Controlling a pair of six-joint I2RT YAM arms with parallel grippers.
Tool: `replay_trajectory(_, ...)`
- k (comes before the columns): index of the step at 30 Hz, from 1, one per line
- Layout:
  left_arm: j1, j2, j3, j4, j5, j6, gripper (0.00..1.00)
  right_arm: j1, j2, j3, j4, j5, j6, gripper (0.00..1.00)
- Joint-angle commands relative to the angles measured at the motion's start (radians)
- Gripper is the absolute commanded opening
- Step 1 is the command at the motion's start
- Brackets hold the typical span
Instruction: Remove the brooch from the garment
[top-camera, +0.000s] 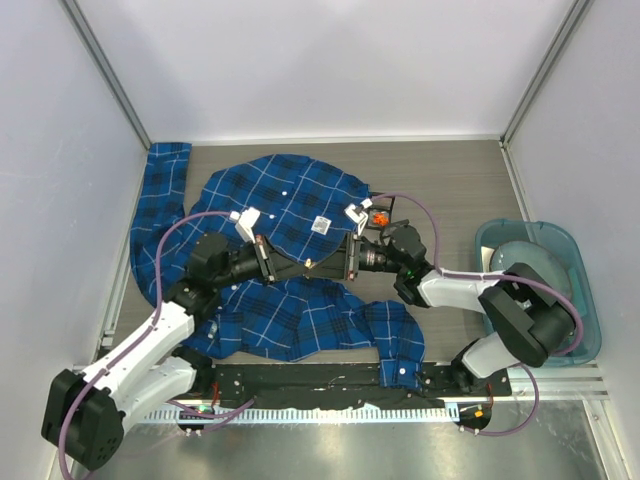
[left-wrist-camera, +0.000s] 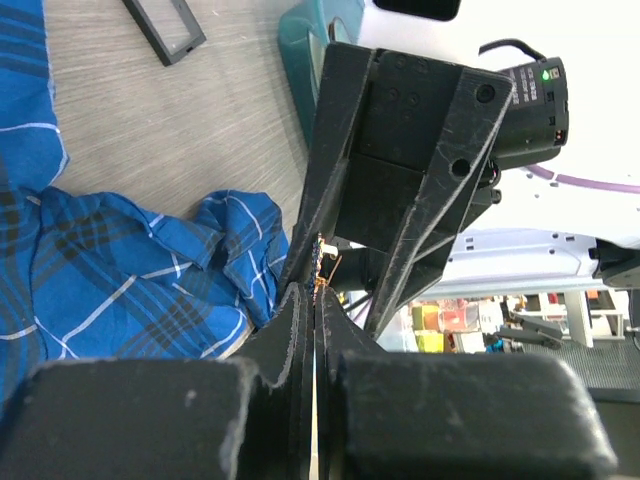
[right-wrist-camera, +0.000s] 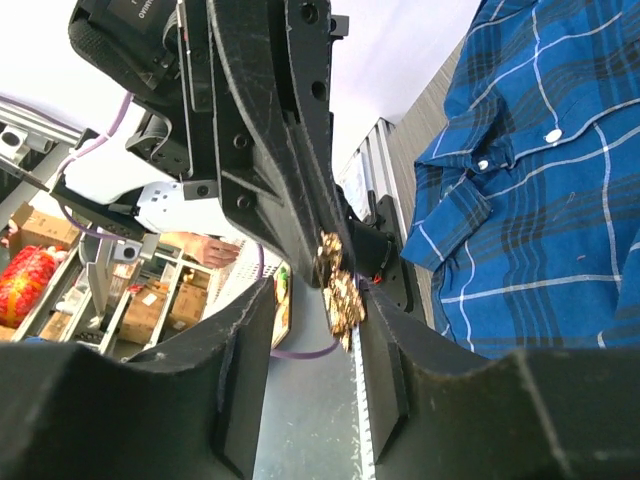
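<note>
Brooch (right-wrist-camera: 338, 285) is a small gold cluster hanging in the air between the two arms, above the middle of the shirt (top-camera: 290, 200). No cloth can be seen clinging to it, so I judge that it is already free of the fabric. The left tool (left-wrist-camera: 311, 296) is closed almost to a slit and pinches the brooch at its very tips. The right tool (right-wrist-camera: 322, 305) faces it nose to nose with its fingers spread wide, one on each side of the brooch and touching nothing.

This looks like a handover from left to right, probably on the way to the teal bin (top-camera: 585, 300) at the right of the tabletop (top-camera: 440, 180) (that is a guess from the layout).

To do it well:
- The right tool should close squarely on the part of the brooch that sticks out past the left fingertips, not on those fingertips themselves.
- The left tool should let go only once the right grip is firm, because the piece is small and knobbly and could twist or pop out.
- Any pin on the back is hidden in these views, so the brooch should stay high enough not to snag the shirt again.
</note>
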Motion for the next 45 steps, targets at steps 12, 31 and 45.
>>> replay_trajectory(12,-0.003,-0.051,-0.008,-0.026,-0.064,0.011,0.00,-0.051,-0.112,-0.048,0.008,0.054,-0.009,0.33)
replay_trajectory(31,-0.003,-0.042,-0.021,0.047,-0.014,-0.016,0.00,-0.045,-0.061,-0.014,-0.031,0.065,-0.024,0.36)
replay_trajectory(45,-0.003,-0.045,-0.021,0.081,0.002,-0.037,0.00,-0.038,-0.079,0.019,-0.073,0.036,-0.067,0.42)
